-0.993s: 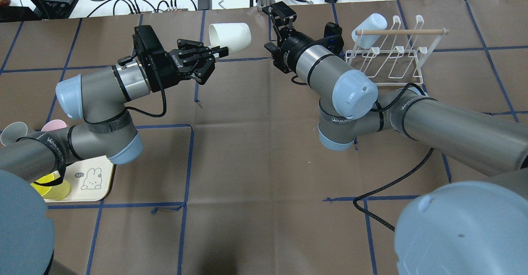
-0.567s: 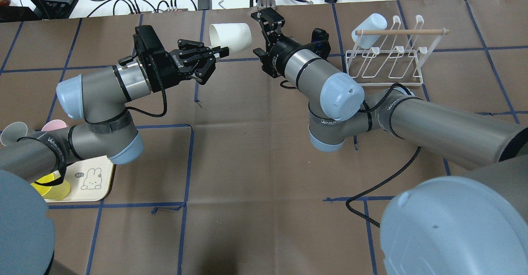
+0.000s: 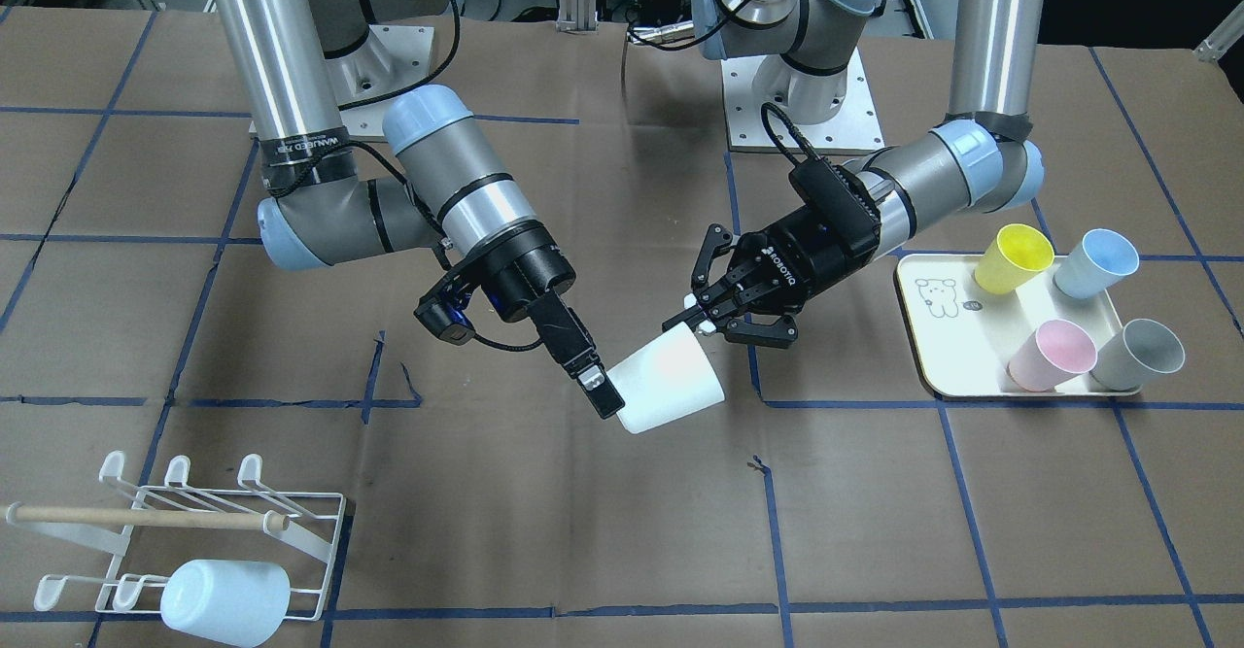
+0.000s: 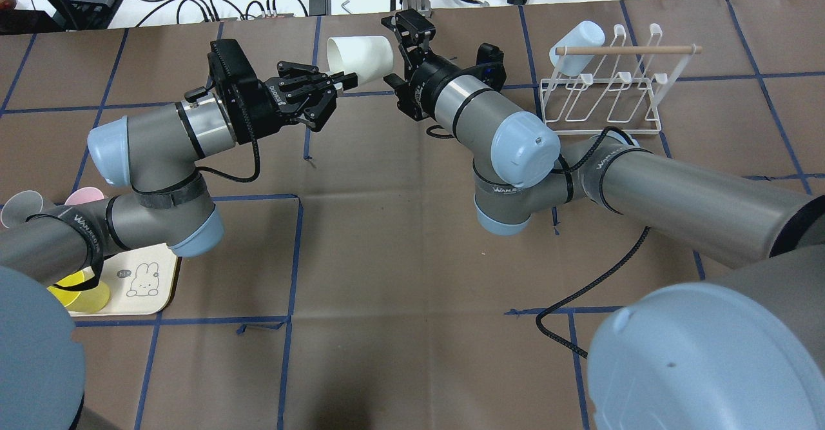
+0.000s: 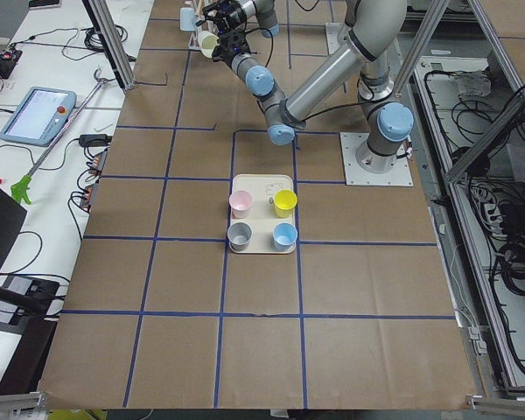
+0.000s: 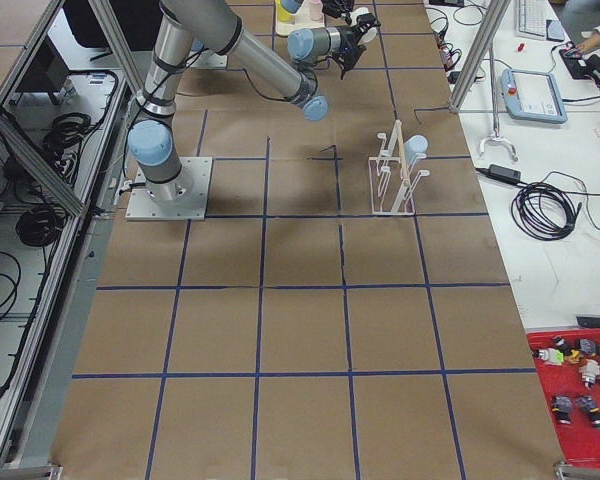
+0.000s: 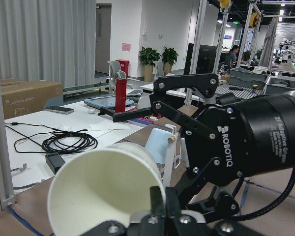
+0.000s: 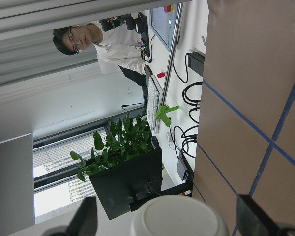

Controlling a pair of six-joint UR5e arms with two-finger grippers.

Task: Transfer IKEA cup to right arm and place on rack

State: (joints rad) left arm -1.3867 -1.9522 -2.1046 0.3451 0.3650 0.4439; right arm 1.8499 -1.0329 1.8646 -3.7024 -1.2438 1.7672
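The table, covered with brown paper and blue tape lines, filled most of the overhead view. Above its far middle part the right arm and the left arm reached toward each other, so that their wrists were close together. The rack stood on the table at the far right of this view, near the right arm's wrist. A pale blue cup sat tilted, mouth down, on one of its corner pegs. The cream tray lay on the left arm's side. It carried four cups standing with their mouths up: a yellow cup, a blue cup, a pink cup and a grey cup. The white cup was in the air between the two wrists, lying on its side and well apart from the rack. The left gripper was closed on the cup's rim, one finger inside the mouth and one outside. The right gripper was spread wide around the cup's closed bottom, with one finger on each side. I cannot tell whether those fingers touched the cup.
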